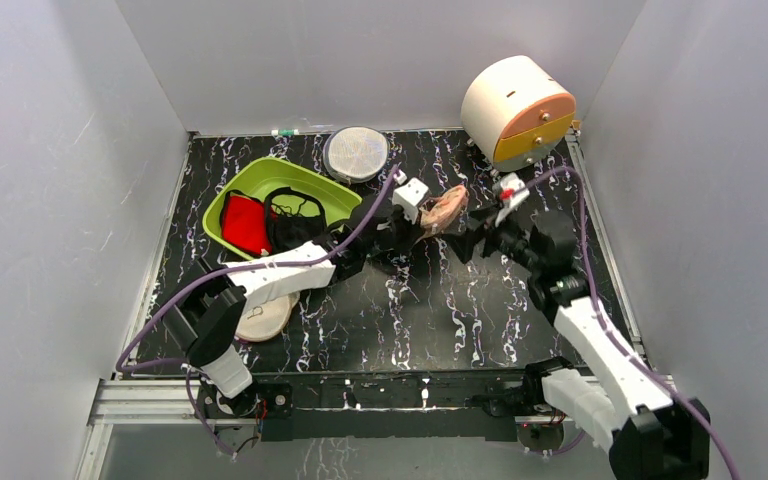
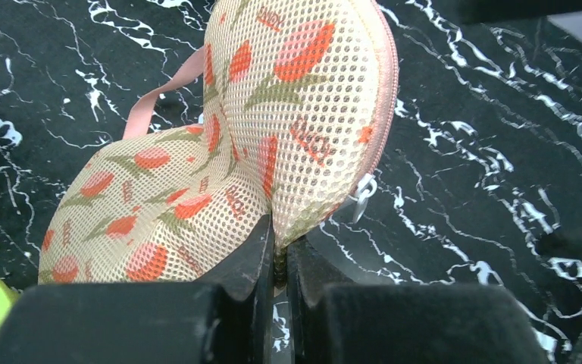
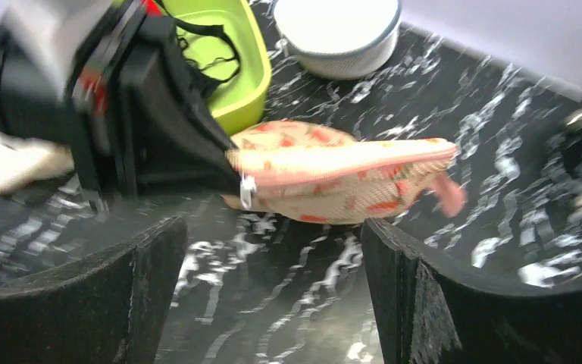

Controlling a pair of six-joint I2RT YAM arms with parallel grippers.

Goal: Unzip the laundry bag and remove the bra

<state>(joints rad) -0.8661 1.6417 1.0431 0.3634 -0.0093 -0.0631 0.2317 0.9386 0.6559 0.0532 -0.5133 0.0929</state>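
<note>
Laundry bag (image 1: 445, 210), a peanut-shaped pouch of beige-peach mesh padding printed with red-orange flowers, sits mid-table between the two arms, held up on edge above the black white-veined table (image 1: 410, 310). The left gripper (image 2: 279, 250) is clenched on the bag's lower rim, its two black fingers pinching the fabric just beside the white zip pull (image 2: 364, 193). The pink zip runs closed along the rim that faces the right wrist camera, so what the pouch holds is hidden. A pink loop (image 2: 159, 95) hangs from its far end. The right gripper (image 3: 273, 231) is released, its fingers spread wide just beside the bag and apart from it. At the left rear, a lime-green plastic tub (image 1: 260, 170) holds a bright red garment (image 1: 244, 222) and a black bra (image 1: 295, 215) side by side. A round grey mesh disc (image 1: 357, 153) lies behind the tub against the back wall. A cream drum-shaped container with orange drawer fronts (image 1: 515, 105) stands in the right rear corner. A round cream disc (image 1: 265, 318) lies under the left arm.
</note>
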